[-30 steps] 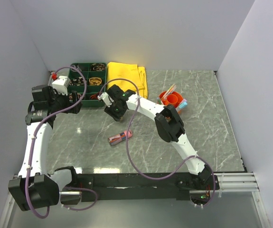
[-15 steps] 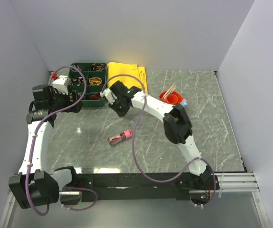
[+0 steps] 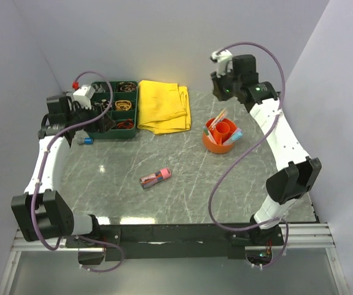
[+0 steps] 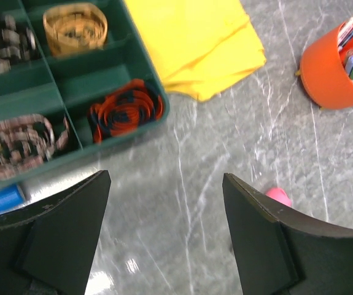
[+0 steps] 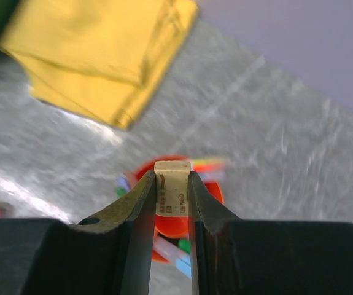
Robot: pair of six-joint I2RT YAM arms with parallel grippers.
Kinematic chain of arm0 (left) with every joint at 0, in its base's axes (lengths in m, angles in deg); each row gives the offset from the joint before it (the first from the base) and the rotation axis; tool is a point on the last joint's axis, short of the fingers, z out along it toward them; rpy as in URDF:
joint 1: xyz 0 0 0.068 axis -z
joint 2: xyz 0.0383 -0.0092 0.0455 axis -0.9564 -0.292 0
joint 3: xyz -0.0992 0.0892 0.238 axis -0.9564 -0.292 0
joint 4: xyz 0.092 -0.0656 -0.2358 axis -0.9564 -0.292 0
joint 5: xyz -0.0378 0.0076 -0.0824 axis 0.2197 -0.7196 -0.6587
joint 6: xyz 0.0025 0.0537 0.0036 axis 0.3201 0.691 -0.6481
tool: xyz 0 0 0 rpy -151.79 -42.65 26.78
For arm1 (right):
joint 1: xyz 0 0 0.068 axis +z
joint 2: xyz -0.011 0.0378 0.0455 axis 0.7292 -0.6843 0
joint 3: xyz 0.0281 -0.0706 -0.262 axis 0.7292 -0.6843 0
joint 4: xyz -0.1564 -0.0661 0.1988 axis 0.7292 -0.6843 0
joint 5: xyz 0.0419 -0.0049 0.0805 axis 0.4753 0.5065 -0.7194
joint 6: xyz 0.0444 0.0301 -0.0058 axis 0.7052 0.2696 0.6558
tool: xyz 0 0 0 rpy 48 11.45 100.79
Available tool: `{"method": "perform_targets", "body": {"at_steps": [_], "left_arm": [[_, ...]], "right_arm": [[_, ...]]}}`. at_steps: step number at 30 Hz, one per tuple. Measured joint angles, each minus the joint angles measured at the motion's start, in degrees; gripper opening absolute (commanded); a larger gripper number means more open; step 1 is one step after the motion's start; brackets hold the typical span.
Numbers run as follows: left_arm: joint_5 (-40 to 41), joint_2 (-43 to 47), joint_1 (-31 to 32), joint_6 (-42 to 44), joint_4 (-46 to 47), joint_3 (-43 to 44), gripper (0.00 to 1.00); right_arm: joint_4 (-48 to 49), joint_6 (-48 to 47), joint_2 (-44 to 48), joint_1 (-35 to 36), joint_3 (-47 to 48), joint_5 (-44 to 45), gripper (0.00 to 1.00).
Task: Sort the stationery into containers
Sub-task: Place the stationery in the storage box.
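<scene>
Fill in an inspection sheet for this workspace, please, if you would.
Surface: grey marbled tabletop, glossy.
Job's things: round orange pot holds upright markers; dark green compartment tray holds coiled bands; pink-and-red pens loose mid-table; blue-capped item beside tray.
Clutter: folded yellow cloth beside tray.
Grippers: left gripper open, empty; right gripper shut on small beige eraser-like block.
Cables: purple cables loop along both arms.
Surroundings: pale walls on three sides.
</scene>
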Motion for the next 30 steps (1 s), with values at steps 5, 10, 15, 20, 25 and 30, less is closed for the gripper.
{"method": "perform_targets", "body": {"at_steps": [5, 10, 15, 20, 25, 30], "left_arm": [[0.07, -3.02, 1.73, 1.95, -0.13, 5.07, 0.8], [0.24, -4.31, 1.99, 3.56, -1.31, 7.3, 0.8], [0.7, -5.49, 2.03, 4.31, -2.08, 7.72, 0.81], [1.01, -6.78, 2.16, 5.35, -3.02, 8.31, 0.81], [2.19, -7.32, 2.43, 6.67, -3.48, 9.31, 0.83], [2.82, -7.37, 2.47, 7.1, -3.43, 9.62, 0.83]], "right_arm": [[-1.68, -0.5, -1.11, -6.45, -8.79, -1.49, 0.12], [-3.87, -0.52, -3.45, -9.44, -11.13, -3.87, 0.12], [-4.11, -0.5, -5.68, -12.46, -11.13, -5.2, 0.12], [-4.46, -0.61, -8.7, -13.88, -10.93, -5.25, 0.12], [-5.55, -1.16, -11.15, -14.08, -10.95, -5.44, 0.27], [-5.81, -1.25, -11.85, -14.19, -11.08, -5.14, 0.42]]}}
